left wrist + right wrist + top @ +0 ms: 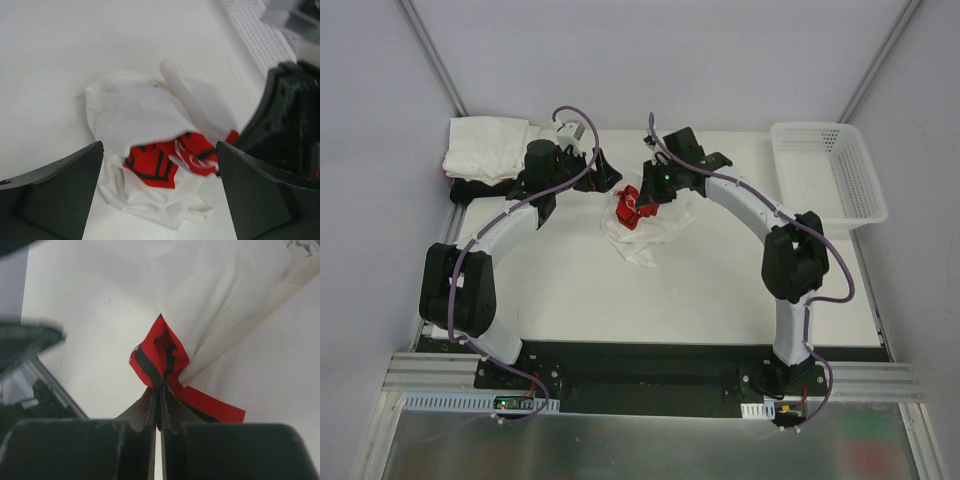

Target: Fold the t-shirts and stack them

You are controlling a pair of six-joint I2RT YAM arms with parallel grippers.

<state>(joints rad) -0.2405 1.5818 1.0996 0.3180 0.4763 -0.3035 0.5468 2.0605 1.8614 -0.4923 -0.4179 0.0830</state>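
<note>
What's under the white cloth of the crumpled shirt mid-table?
Red fabric with black markings pokes out beneath the white cloth, pinched by the shut right gripper. How far the red runs underneath, and whether it is a separate shirt, is covered.

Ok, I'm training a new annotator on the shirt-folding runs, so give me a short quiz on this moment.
1. True or false: the left fingers are clamped on the crumpled shirt.
2. Where does the stack of white shirts sit? A: far-left corner of the table. B: near edge, between the arm bases. C: far-right corner.
3. Fill in: the right fingers pinch the crumpled shirt's ___ part.
Key: 1 false, they stand open. 2 A. 3 red.
</note>
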